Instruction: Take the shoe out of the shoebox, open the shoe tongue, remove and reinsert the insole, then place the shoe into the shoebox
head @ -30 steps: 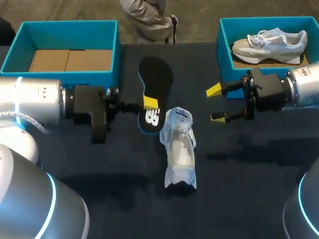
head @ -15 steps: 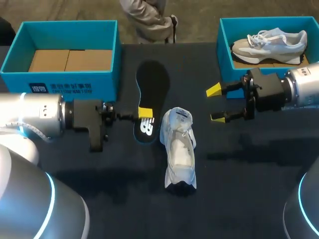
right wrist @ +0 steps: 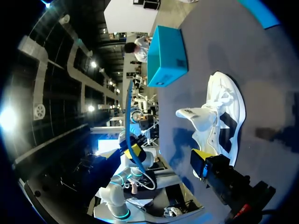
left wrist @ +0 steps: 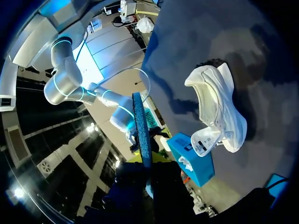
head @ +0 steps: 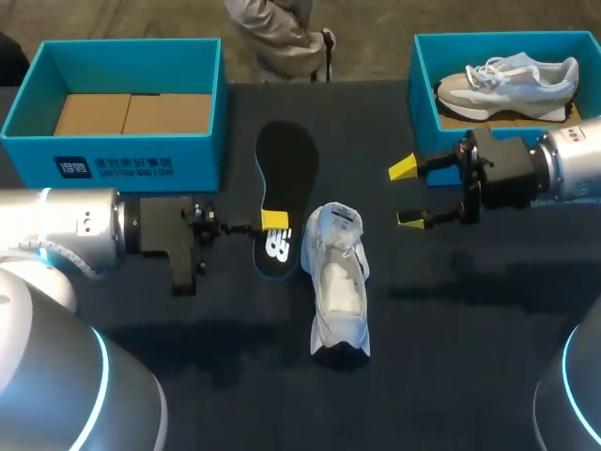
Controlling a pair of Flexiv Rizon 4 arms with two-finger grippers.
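My left gripper [head: 274,219] pinches the long black foam insole [head: 286,169]. The white cloth shoe [head: 338,291] lies just beside it, pointing the same way. My right gripper [head: 406,194] is wide open.

Shoe [head: 340,282] on table [head: 470,366], insole [head: 286,164] just to its left.

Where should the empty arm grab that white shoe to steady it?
Probably the right side wall of the shoe, from the right, where the right gripper hangs open: with the tongue folded back the mouth gapes, so one jaw goes inside, one outside.
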